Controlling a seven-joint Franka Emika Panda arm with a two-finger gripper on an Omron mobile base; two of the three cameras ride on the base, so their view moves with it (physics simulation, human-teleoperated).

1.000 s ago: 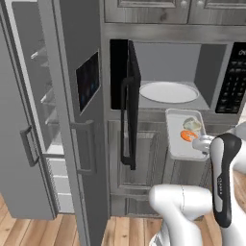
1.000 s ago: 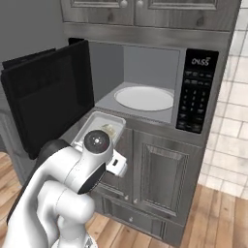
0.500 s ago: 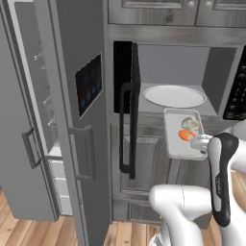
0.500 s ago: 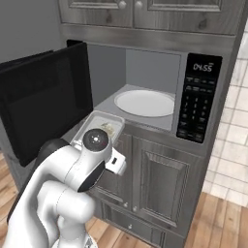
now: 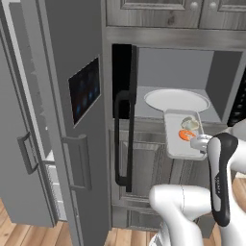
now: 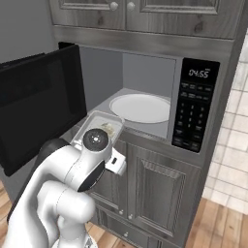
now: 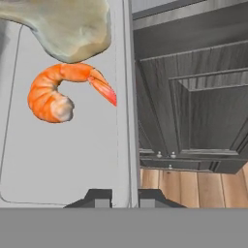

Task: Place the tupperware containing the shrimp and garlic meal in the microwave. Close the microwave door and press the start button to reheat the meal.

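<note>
The gripper (image 7: 125,197) is clamped on the rim of the tupperware (image 7: 63,160). In the hand view its two dark fingertips (image 7: 99,197) stand close together at the bottom, one on each side of the container's thin side wall, with only that wall between them. The container is carried level in front of the microwave (image 5: 185,79), just outside and slightly below the cavity opening, its far end reaching toward the white turntable plate (image 5: 177,99).

The hand view gives the contents at close range: an orange curled shrimp (image 7: 60,94) lies on the container floor, with its tail pointing toward the gripped wall, and a pale garlic lump (image 7: 68,26) sits just beyond it, touching or overlapping the shrimp's back. Beside the container, this view also looks down past the wall onto the dark wood cabinet doors (image 7: 203,111) and the wooden floor (image 7: 193,191).

The left base view shows the tupperware (image 5: 184,135) from above with the shrimp (image 5: 186,135) and garlic (image 5: 190,123) inside, the wrist at its near right corner, and the microwave door (image 5: 124,115) swung fully open, seen edge-on with its long vertical bar handle (image 5: 119,139). It also shows the grey fridge (image 5: 62,120) with its dark touch panel.

The right base view shows the door's (image 6: 38,104) black glass inner face, the control panel (image 6: 193,109) with lit display, and the tupperware (image 6: 99,127) partly hidden behind the arm's wrist.
</note>
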